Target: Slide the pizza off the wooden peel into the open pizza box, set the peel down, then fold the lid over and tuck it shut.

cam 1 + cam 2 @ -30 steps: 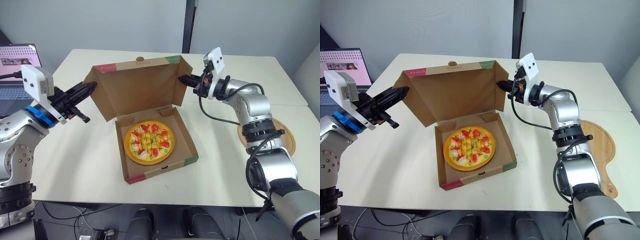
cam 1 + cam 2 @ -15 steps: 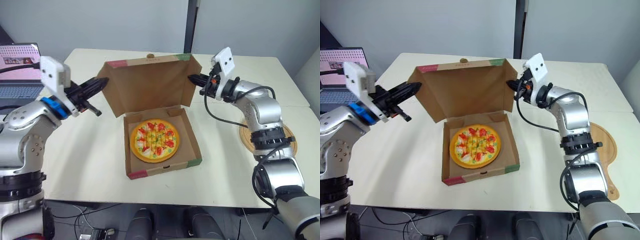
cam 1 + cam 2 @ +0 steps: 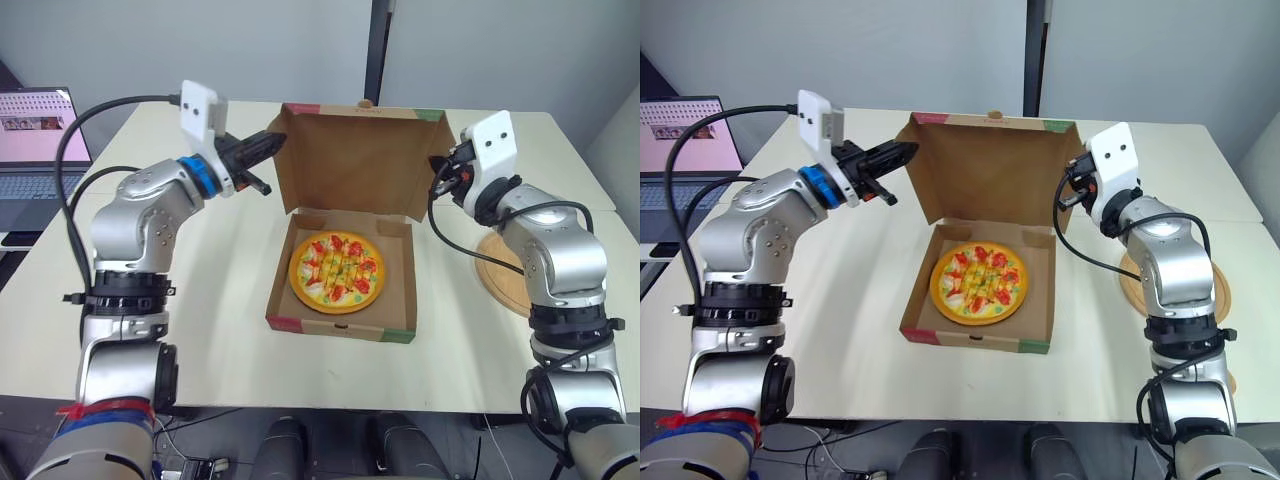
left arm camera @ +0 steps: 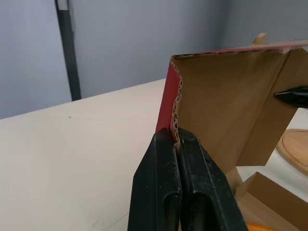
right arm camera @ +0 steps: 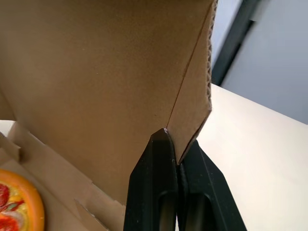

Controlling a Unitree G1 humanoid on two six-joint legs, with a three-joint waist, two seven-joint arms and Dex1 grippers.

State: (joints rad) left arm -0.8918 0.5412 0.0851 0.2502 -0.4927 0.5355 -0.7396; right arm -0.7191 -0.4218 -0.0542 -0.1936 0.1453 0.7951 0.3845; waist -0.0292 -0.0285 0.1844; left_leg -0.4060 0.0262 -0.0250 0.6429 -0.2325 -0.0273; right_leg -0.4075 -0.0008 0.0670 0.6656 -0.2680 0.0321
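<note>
Pizza (image 3: 338, 272) is seen inside the box (image 3: 340, 331), while the upright lid (image 3: 360, 160) is gripped at its side flaps by the left claw (image 4: 174, 134) and the right claw (image 5: 177, 144).

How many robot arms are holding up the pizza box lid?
2. The left end effector pinches the left side flap of the lid. The right end effector pinches its right side flap. None seems hidden.

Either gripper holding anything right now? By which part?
Both hold the pizza box lid: left gripper pinches its left side flap, right gripper pinches the right side flap.
</note>
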